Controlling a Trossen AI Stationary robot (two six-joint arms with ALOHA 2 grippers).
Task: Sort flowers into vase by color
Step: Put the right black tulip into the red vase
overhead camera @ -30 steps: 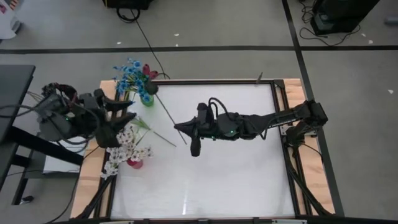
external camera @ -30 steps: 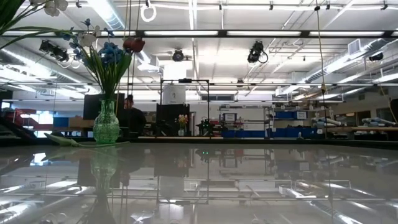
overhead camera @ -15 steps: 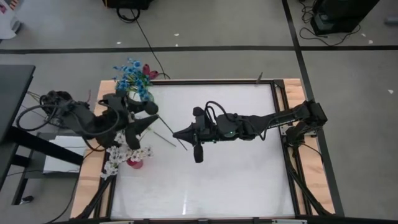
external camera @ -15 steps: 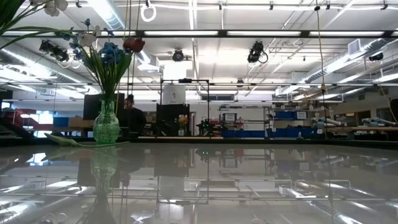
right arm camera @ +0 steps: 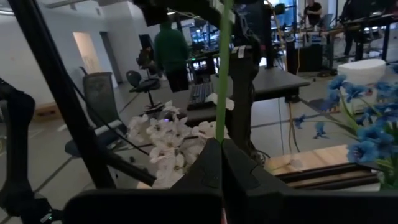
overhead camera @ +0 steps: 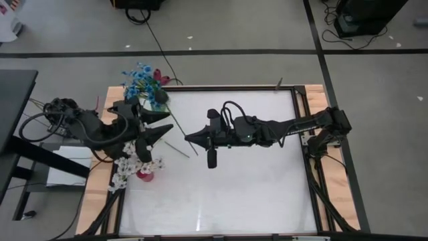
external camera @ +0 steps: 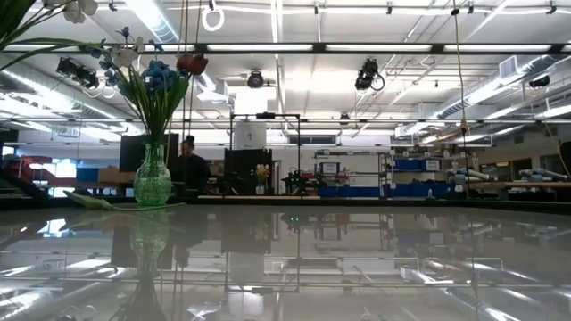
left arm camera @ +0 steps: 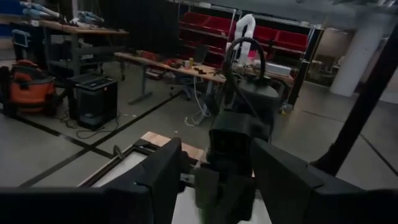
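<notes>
High view: thin green stem (overhead camera: pixel 175 124) with a dark head near the blue bunch (overhead camera: pixel 142 82), long axis diagonal from head down to the right gripper (overhead camera: pixel 188 138), which is clenched on its lower end. Left gripper (overhead camera: pixel 164 124) is beside the stem, fingers spread, nothing held. White flowers (overhead camera: pixel 137 155) sit at the table's (overhead camera: pixel 234 194) left edge.
</notes>
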